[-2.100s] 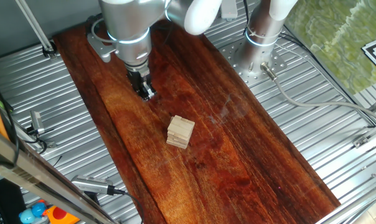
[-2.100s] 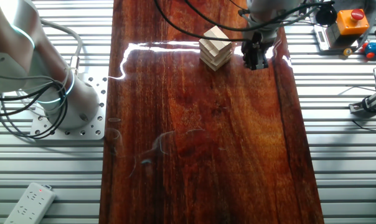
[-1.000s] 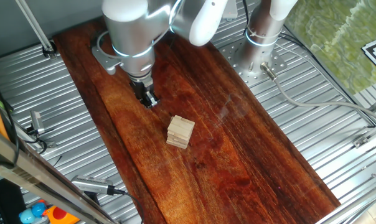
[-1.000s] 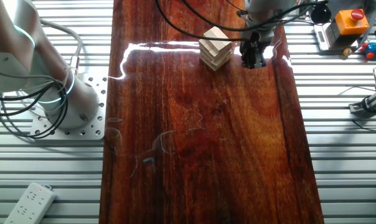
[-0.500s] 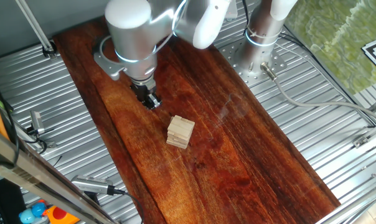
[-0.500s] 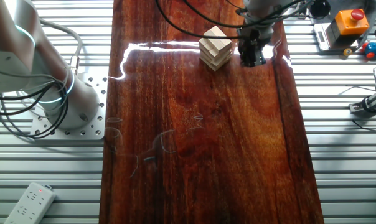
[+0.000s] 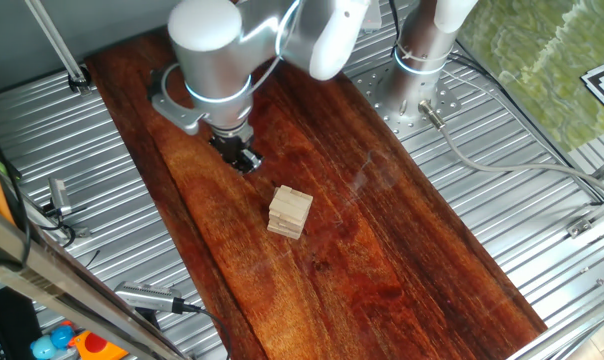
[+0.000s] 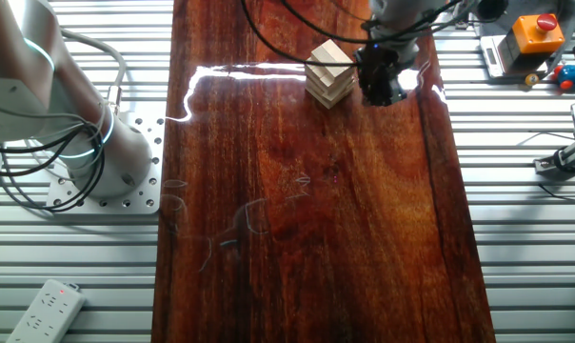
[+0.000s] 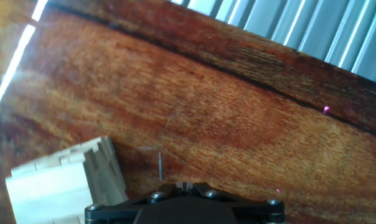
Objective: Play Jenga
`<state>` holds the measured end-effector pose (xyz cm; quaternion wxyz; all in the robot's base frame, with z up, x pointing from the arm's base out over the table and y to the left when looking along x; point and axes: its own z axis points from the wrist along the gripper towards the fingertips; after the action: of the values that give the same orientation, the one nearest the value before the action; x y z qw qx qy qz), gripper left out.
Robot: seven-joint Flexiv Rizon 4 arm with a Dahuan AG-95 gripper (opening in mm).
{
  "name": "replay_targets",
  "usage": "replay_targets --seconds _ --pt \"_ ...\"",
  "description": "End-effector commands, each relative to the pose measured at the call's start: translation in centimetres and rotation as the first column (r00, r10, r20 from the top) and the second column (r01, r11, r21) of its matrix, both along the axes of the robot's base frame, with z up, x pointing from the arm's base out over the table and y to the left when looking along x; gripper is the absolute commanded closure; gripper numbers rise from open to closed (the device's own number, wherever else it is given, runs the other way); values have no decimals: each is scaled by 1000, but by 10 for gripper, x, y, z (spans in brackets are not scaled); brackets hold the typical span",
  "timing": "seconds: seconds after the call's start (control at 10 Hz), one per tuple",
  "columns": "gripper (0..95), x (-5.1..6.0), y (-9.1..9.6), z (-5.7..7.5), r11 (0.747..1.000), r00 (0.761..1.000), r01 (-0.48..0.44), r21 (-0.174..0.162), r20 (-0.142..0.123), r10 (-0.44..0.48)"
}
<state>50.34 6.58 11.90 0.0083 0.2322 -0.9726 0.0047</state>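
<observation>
Table (image 7: 402, 260): one long dark red-brown wooden board lying on ribbed metal decking. One silver arm (image 7: 214, 62) reaches down over the board's far end in one fixed view; a second grey arm base (image 8: 40, 105) sits off the board's side in the other fixed view (not involved here). One claw (image 7: 240, 158), black, pointing down well above the board; its fingers look close together in both fixed views, but at this size I cannot tell whether a gap remains, and the hand view shows only the black claw body (image 9: 182, 202) along the bottom edge, no fingertips. One Jenga (image 7: 289, 212) stack, pale tan, a few crosswise layers, standing upright on the board; no loose block visible. Stack vs claw: apart, not touching. In one fixed view the stack sits near the claw, lower and to the right of it. In the other fixed view the Jenga (image 8: 329, 72) is just beside the claw (image 8: 383, 84), to its left, with a narrow strip of bare board between. In the hand view the Jenga (image 9: 66, 180) fills the lower-left corner, left of the claw body, side layers and end grain visible.
</observation>
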Motion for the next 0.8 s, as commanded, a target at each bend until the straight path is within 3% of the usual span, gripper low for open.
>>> replay_targets --seconds 0.1,0.4,0.8 --pt "950 -3 -3 -5 999 999 -39 0 -1 39" --pt "950 -4 -4 -10 995 995 -98 -5 2 98" --pt "950 -3 -4 -15 980 981 -191 -51 19 192"
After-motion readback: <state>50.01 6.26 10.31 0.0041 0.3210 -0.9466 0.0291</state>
